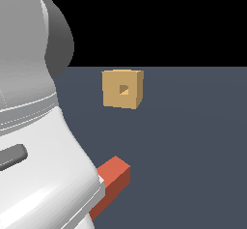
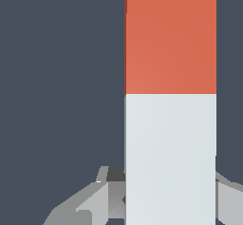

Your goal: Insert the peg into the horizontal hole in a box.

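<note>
Between pincer (image 2: 168,195) fingers, seemingly: peg (image 2: 170,100).

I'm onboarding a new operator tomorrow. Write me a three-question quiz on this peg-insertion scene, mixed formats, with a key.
1. True or false: the peg already touches the box.
2. Which half of the peg sits between the fingers in the wrist view: A) red-orange B) white?
3. Fill in: the hole is in the ____ of the box's face.

Key: 1 false, they are apart; 2 B; 3 centre.
</note>
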You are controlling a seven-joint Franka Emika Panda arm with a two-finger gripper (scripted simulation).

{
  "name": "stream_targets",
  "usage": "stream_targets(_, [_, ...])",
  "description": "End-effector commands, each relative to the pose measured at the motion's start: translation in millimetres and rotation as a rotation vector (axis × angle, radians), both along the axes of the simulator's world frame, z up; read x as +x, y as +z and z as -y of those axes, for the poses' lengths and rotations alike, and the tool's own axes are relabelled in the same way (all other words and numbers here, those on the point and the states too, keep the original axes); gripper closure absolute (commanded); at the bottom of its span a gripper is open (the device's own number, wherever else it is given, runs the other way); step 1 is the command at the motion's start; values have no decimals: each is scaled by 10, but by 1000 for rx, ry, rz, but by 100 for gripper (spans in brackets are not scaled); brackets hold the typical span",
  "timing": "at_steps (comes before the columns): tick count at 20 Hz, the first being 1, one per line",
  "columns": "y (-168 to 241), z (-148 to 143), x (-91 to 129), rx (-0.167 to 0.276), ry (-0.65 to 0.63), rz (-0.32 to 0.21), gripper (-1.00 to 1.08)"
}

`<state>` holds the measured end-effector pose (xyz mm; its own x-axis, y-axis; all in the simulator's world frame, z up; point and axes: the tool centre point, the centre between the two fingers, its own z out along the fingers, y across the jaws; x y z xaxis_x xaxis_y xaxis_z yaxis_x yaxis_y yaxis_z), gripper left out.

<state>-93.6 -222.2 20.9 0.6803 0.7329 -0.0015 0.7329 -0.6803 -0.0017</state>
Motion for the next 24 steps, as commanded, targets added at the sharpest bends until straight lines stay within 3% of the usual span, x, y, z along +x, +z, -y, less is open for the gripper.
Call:
stream_targets(1, [39, -152, 64, 0, 21, 3, 108])
stream_targets(7, [154, -744, 240, -1, 98, 2, 108])
stream_targets(18, [479, -2451, 500, -2, 312, 2, 108])
stream_targets(24, [603, -3112, 512, -1, 393, 2, 108])
